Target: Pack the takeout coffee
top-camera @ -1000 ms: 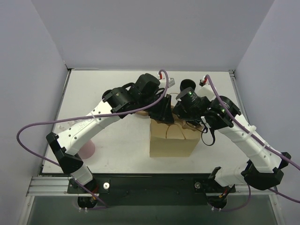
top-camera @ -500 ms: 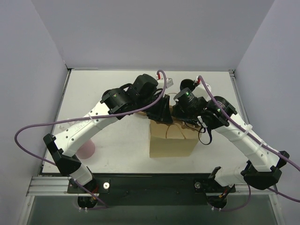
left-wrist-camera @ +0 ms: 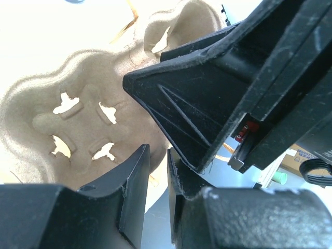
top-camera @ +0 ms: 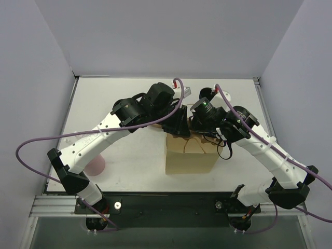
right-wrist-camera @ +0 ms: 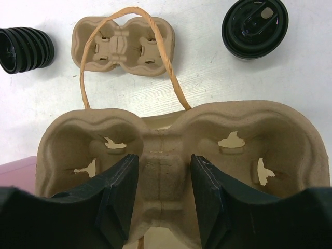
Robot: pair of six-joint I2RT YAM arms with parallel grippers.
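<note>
Top external — right pincer farther left

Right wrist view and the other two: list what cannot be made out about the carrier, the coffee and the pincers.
- Right wrist view: the right pincer straddles the middle ridge of the pulp carrier; whether it presses the ridge is unclear.
- Right wrist view: the lid of the takeout coffee hides its contents.
- Left wrist view: the left pincer shows a narrow gap, cut off below; any grip is unclear.
- Top view: both pincers cover most of the pulp carrier.
</note>
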